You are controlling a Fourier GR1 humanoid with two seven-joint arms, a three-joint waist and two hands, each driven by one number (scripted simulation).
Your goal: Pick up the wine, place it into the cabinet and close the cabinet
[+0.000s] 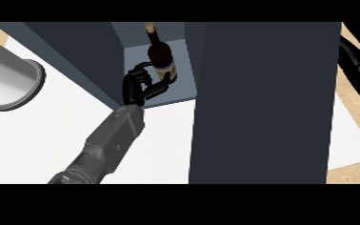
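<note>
White counter (pixel 42 138), round grey pot (pixel 17 78), wooden floor (pixel 345 174).

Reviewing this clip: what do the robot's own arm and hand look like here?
One forearm shows: dark grey, blocky and faceted, with a ribbed darker section near the lower edge. It ends in a glossy black left hand with slim jointed fingers. No cables or markings are visible.

Cabinet door (pixel 264 100) hides most of right hand (pixel 349 57).

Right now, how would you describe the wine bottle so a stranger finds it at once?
Find the tall dark cabinet with its door open. Inside its pale compartment stands the wine bottle, the black left robot hand curled round its base. It is the only item in there: dark glass, tan top, pale label.
</note>
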